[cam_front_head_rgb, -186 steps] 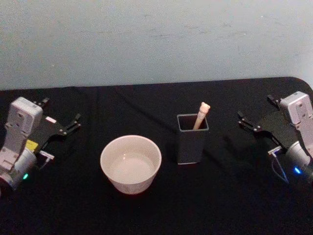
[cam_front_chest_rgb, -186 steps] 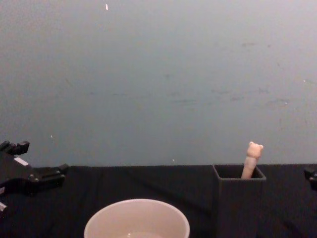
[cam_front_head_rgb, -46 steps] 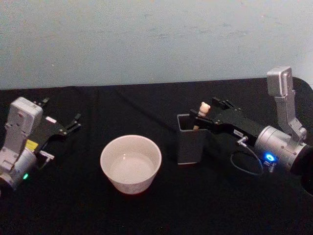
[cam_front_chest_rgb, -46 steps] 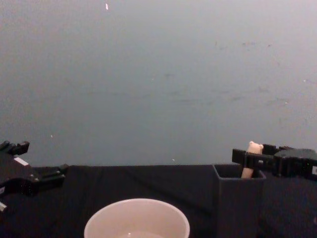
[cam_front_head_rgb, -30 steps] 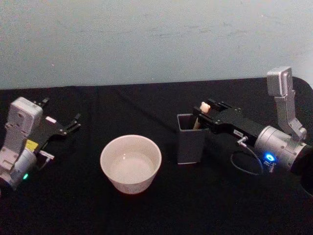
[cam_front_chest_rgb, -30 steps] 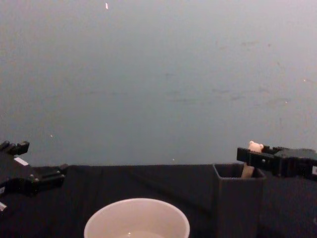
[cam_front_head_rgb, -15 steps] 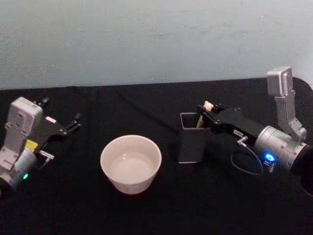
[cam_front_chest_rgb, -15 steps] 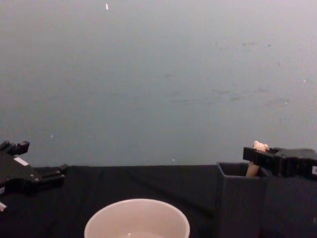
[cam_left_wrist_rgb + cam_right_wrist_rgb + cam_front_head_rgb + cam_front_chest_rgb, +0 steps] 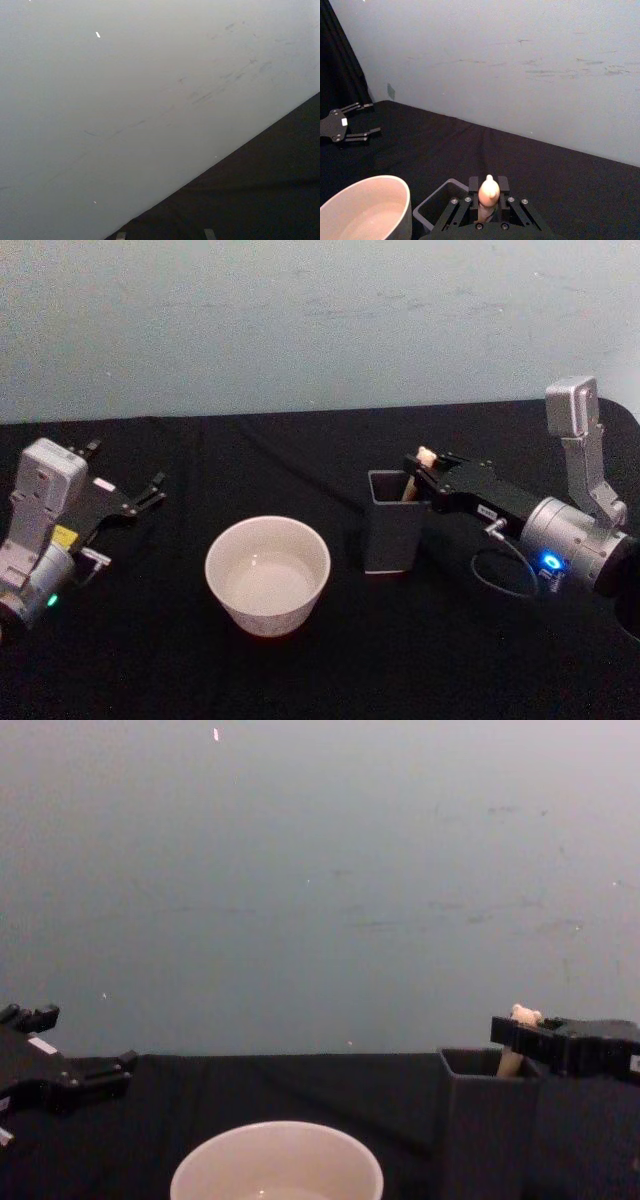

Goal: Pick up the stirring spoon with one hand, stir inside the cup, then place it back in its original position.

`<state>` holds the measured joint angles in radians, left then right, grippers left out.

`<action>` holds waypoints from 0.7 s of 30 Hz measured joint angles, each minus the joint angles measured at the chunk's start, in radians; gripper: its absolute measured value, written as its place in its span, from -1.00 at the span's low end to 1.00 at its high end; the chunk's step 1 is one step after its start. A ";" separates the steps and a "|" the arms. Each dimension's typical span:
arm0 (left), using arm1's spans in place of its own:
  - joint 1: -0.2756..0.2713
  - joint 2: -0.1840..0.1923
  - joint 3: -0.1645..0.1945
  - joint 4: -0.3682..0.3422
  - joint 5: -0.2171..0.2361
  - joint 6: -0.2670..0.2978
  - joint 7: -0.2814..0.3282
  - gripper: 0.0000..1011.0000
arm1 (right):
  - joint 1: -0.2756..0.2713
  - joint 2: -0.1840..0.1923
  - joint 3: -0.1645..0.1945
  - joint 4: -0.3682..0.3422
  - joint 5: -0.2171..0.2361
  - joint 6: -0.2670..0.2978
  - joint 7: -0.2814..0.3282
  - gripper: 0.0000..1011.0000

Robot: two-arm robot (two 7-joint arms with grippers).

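Note:
The stirring spoon (image 9: 424, 457) stands in the dark grey square box (image 9: 390, 530) right of centre, its beige bear-head top (image 9: 488, 190) poking above the rim. My right gripper (image 9: 418, 472) reaches in from the right and is shut on the spoon's handle just below the bear head, a black finger (image 9: 475, 183) on each side. The spoon's neck and bowl are hidden inside the box (image 9: 488, 1120). The cream-white cup (image 9: 267, 575) sits left of the box, with a pale inside. My left gripper (image 9: 135, 502) rests open at the far left.
A black cloth covers the table (image 9: 330, 670), with a pale blue-grey wall (image 9: 320, 320) behind its far edge. A cable loop (image 9: 500, 575) hangs under the right wrist. Bare cloth lies between the cup (image 9: 276, 1160) and the left gripper (image 9: 70, 1075).
Since 6.2 s ago my right arm came in from the right edge and shut on the spoon's handle. The spoon top and box shifted slightly right. The left arm stayed still.

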<state>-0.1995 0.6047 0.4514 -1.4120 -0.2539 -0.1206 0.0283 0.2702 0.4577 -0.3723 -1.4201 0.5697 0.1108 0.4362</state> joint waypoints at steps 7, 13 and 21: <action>0.000 0.000 0.000 0.000 0.000 0.000 0.000 0.98 | 0.006 0.011 -0.008 -0.013 -0.008 0.026 -0.001 -0.56; 0.000 0.000 0.000 0.000 0.000 0.000 0.000 0.98 | 0.009 0.022 0.001 -0.040 0.019 0.067 0.004 -0.56; 0.000 0.000 0.000 0.000 0.000 0.000 0.000 0.98 | 0.005 0.041 0.025 -0.091 0.070 0.078 0.005 -0.56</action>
<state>-0.1995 0.6047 0.4514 -1.4120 -0.2539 -0.1206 0.0283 0.2752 0.4991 -0.3478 -1.5107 0.6397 0.1885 0.4407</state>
